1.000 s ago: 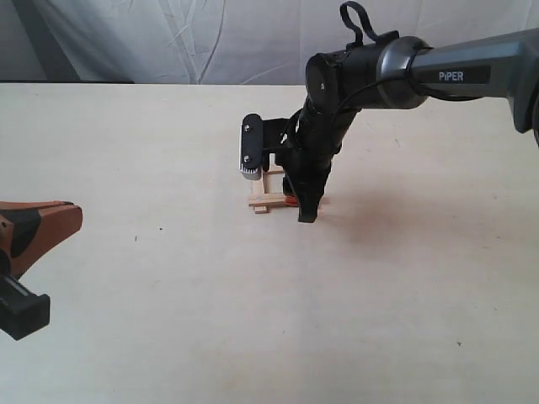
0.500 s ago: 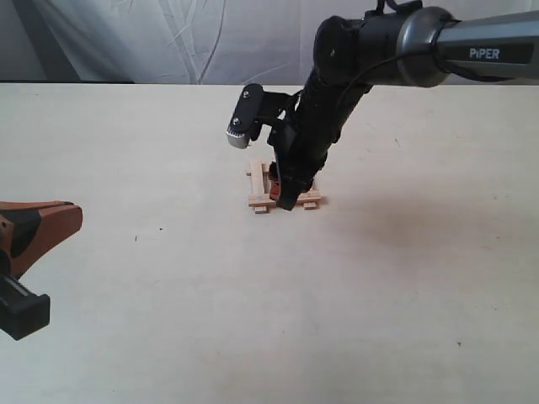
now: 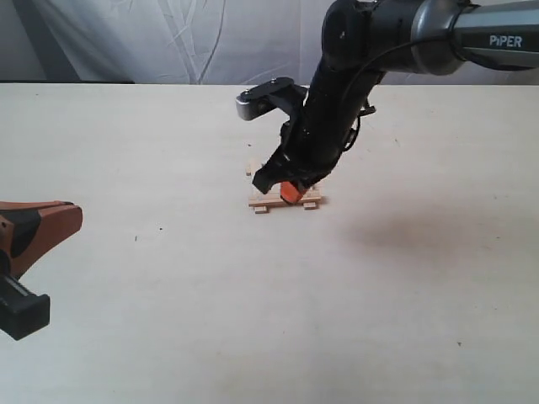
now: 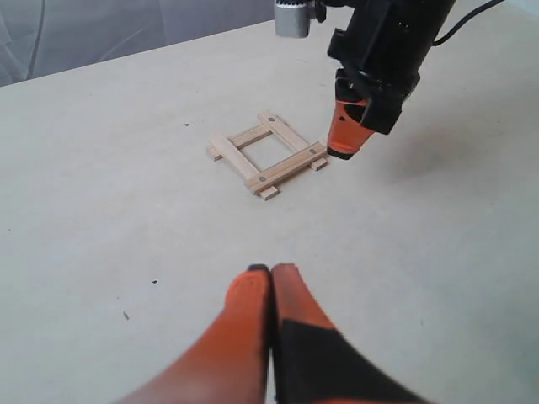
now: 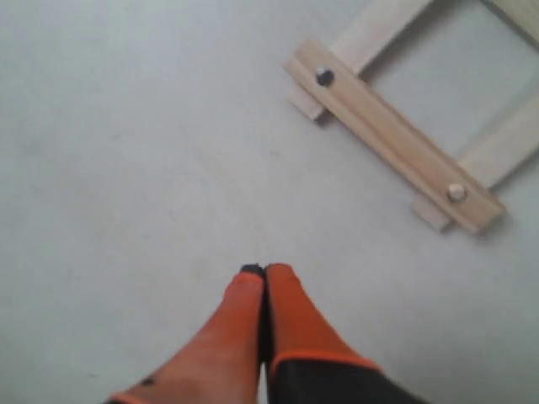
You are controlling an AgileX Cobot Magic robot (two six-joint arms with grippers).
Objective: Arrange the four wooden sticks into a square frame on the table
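Note:
The four wooden sticks lie as a small square frame (image 4: 268, 154) on the pale table (image 3: 168, 295); in the exterior view the square frame (image 3: 285, 201) is partly hidden behind my right arm. The right wrist view shows one top stick (image 5: 394, 135) with two dark dots crossing two others. My right gripper (image 3: 290, 192) hovers well above the table, off the frame's near edge, shut and empty; in its own view the right gripper (image 5: 264, 271) has its orange fingers pressed together. My left gripper (image 4: 271, 269) rests far off at the left, shut with nothing in it.
A white cloth backdrop (image 3: 168, 42) hangs behind the table's far edge. The left gripper body (image 3: 25, 261) sits at the left edge of the exterior view. A few tiny dark specks (image 3: 161, 228) mark the table.
My right arm has lifted and swung away from the frame, its wrist tilting over. The whole square now shows in the left wrist view. The left arm stayed still.

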